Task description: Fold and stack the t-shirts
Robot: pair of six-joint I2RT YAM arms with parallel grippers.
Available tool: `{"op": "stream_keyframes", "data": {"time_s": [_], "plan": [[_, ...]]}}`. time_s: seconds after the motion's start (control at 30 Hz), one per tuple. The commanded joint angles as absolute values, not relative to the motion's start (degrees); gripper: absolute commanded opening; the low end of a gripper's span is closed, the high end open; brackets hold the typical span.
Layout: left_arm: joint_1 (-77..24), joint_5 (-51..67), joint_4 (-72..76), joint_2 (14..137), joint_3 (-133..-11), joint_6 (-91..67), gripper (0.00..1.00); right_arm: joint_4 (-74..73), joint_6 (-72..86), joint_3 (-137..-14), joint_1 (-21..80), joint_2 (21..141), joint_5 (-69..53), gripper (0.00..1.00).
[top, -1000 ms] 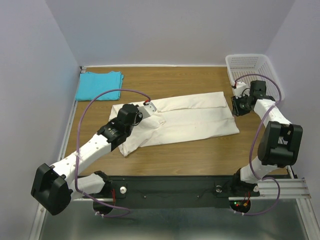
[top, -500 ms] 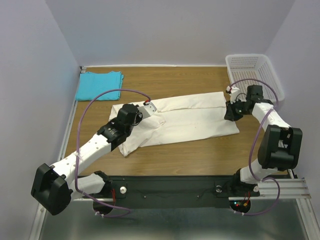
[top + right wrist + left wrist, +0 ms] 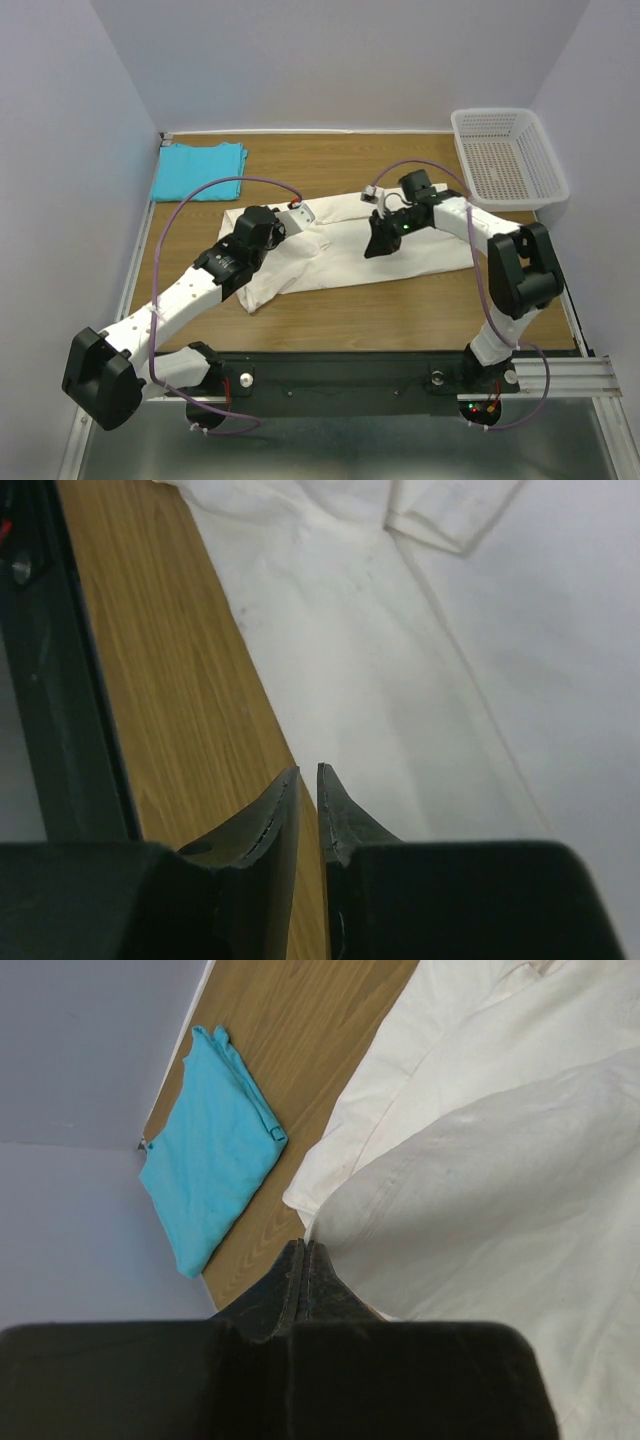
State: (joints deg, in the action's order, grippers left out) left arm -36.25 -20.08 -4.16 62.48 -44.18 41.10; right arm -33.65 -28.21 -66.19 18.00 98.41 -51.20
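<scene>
Now | right hand (image 3: 378, 243): over cream t-shirt (image 3: 440, 250), mid | left hand (image 3: 297, 212): at its edge

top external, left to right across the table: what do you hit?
In order: turquoise t-shirt → left gripper → right gripper → white mesh basket. The cream-white t-shirt is left out: it spans under both grippers.

Basket (image 3: 508, 150): white plastic mesh, upright; far right corner of the table, beside the right wall
Table (image 3: 330, 165): wood-grain top; black strip along its near edge
Walls (image 3: 330, 60): plain pale lilac-grey, on three sides
</scene>
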Motion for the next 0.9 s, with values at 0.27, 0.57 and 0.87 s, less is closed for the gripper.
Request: {"op": "stream_keyframes", "data": {"time_s": [0.27, 0.57, 0.87], "plan": [[-35.9, -20.3, -2.6, 61.2, -46.4, 40.5, 0.00, -15.5, -2.0, -70.4, 34.1, 109.1, -52.9, 0.17], [-35.9, -20.2, -2.4, 61.5, -46.8, 40.9, 0.00, -11.7, 3.4, -70.8, 35.9, 113.5, -49.0, 0.15], [-35.9, -20.2, -2.1, 62.1, -47.7, 41.4, 0.00, -11.9, 3.3, -69.3, 37.1, 114.0, -47.8, 0.15]]}}
